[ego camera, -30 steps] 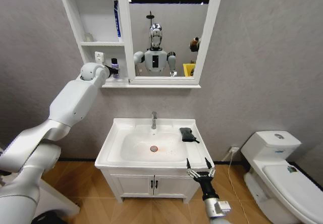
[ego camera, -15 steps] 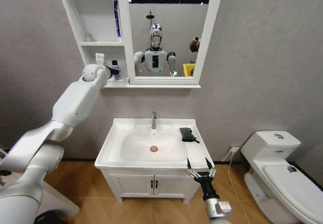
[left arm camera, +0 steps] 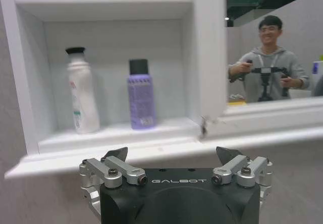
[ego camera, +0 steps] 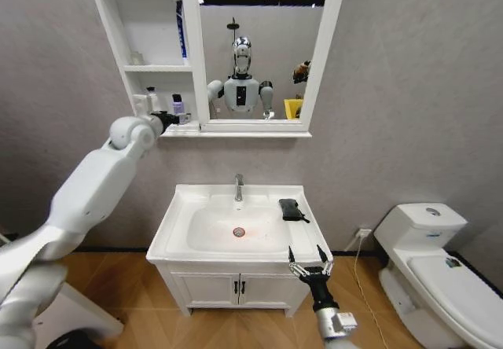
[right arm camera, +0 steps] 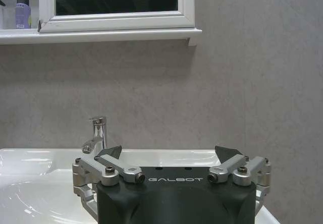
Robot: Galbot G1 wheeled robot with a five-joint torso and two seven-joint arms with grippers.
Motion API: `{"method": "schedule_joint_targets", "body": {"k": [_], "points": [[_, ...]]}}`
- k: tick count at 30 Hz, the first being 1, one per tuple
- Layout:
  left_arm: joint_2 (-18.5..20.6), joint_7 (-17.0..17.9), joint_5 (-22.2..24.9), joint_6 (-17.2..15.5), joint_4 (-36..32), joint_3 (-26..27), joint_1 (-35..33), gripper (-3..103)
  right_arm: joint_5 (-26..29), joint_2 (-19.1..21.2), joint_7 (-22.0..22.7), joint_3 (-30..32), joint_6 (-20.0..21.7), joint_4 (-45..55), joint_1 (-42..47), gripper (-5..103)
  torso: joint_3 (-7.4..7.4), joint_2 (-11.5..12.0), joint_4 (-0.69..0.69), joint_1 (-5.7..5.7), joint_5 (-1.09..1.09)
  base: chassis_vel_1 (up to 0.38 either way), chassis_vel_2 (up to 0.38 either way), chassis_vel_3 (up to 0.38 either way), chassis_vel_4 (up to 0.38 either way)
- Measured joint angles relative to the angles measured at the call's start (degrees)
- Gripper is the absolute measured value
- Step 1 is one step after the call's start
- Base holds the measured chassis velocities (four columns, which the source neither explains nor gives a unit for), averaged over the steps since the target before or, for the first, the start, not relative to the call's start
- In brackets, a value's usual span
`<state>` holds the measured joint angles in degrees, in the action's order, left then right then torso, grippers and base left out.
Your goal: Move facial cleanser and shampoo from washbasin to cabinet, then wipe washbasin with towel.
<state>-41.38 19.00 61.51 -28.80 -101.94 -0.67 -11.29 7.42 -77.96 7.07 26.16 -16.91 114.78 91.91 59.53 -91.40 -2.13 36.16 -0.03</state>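
Both bottles stand upright on the cabinet's [ego camera: 145, 70] lowest shelf, the white cleanser [left arm camera: 81, 90] left of the purple shampoo [left arm camera: 140, 95]. The left gripper [ego camera: 167, 119], jaws apart and empty, has drawn back from the shelf. The towel [ego camera: 290, 209], seemingly lengthwise near-to-far, lies on the washbasin's [ego camera: 179, 207] right rim; the right gripper [ego camera: 310, 265] waits with its jaws spread at the near edge.

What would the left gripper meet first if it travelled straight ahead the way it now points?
Probably the front edge of the cabinet's lowest shelf, with the purple bottle just behind. The left gripper is open, empty and level with that edge; depth is uncertain.
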Motion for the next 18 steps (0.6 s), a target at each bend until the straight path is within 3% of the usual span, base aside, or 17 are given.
{"method": "schedule_joint_targets", "body": {"k": [1, 2, 3, 4, 6, 7, 8, 9, 11, 12, 14, 15, 18], "points": [[0.0, 0.0, 0.0, 0.0, 0.0, 0.0, 0.0, 99, 0.0, 0.0, 0.0, 0.0, 0.0, 0.0, 0.0, 100, 0.00, 0.0, 0.00, 0.00, 0.00, 0.000, 0.000, 0.000, 0.000], [1.4, 0.4, -0.5, 1.3, -4.6, 2.0, -5.0, 99, 0.0, 0.3, 0.1, 0.1, 0.3, 0.1, 0.0, 100, 0.00, 0.0, 0.01, 0.00, 0.02, 0.000, 0.000, 0.000, 0.000], [2.8, 1.3, -2.3, 3.0, -11.7, 6.3, -15.2, 99, 0.1, 0.6, 0.5, 0.4, 1.0, 0.4, 0.0, 100, -0.01, 0.0, 0.04, -0.01, 0.03, 0.000, 0.000, 0.000, 0.000], [2.8, 1.3, -2.3, 3.0, -11.7, 6.3, -15.2, 99, 0.1, 0.6, 0.5, 0.4, 1.0, 0.4, 0.0, 100, -0.01, 0.0, 0.04, -0.01, 0.03, 0.000, 0.000, 0.000, 0.000], [2.9, 2.5, -4.6, 4.1, -17.3, 12.2, -27.3, 99, 0.1, 0.8, 1.0, 0.6, 1.8, 0.7, -0.3, 100, 0.00, 0.0, 0.05, -0.01, 0.01, 0.000, 0.000, 0.000, 0.000], [2.9, 2.5, -4.6, 4.1, -17.3, 12.2, -27.3, 99, 0.1, 0.8, 1.0, 0.6, 1.8, 0.7, -0.3, 100, 0.00, 0.0, 0.05, -0.01, 0.01, 0.000, 0.000, 0.000, 0.000], [1.1, 2.1, -9.9, 6.2, -22.1, 20.5, -41.4, 100, 0.4, 0.9, 1.4, 0.7, 2.9, 1.3, -1.2, 100, 0.00, 0.0, 0.05, -0.01, 0.04, 0.000, 0.000, 0.000, 0.000], [-3.9, -0.1, -18.5, 8.7, -26.1, 29.8, -57.8, 100, 1.1, 1.0, 2.1, 0.7, 4.7, 1.9, -2.9, 100, 0.00, 0.0, 0.04, -0.01, 0.02, 0.000, 0.000, 0.000, 0.000], [-8.4, -1.8, -23.3, 9.8, -28.2, 34.5, -66.7, 100, 1.9, 1.0, 2.5, 0.7, 6.0, 2.1, -4.3, 100, 0.00, 0.0, 0.02, -0.01, 0.02, 0.000, 0.000, 0.000, 0.000], [-8.4, -1.8, -23.3, 9.8, -28.2, 34.5, -66.7, 100, 1.9, 1.0, 2.5, 0.7, 6.0, 2.1, -4.3, 100, 0.00, 0.0, 0.02, -0.01, 0.02, 0.000, 0.000, 0.000, 0.000], [-16.6, -6.0, -32.4, 12.1, -31.0, 40.8, -77.9, 100, 4.2, 1.0, 3.0, 0.9, 8.0, 2.4, -6.7, 100, 0.00, 0.0, 0.00, -0.02, 0.05, 0.000, 0.000, 0.000, 0.000], [-16.6, -6.0, -32.4, 12.1, -31.0, 40.8, -77.9, 100, 4.2, 1.0, 3.0, 0.9, 8.0, 2.4, -6.7, 100, 0.00, 0.0, 0.00, -0.02, 0.05, 0.000, 0.000, 0.000, 0.000], [-22.6, -8.0, -37.6, 13.5, -32.6, 42.2, -81.9, 100, 5.6, 1.0, 3.1, 1.3, 8.8, 2.2, -8.0, 100, 0.00, 0.0, 0.03, -0.01, 0.05, 0.000, 0.000, 0.000, 0.000]]}}
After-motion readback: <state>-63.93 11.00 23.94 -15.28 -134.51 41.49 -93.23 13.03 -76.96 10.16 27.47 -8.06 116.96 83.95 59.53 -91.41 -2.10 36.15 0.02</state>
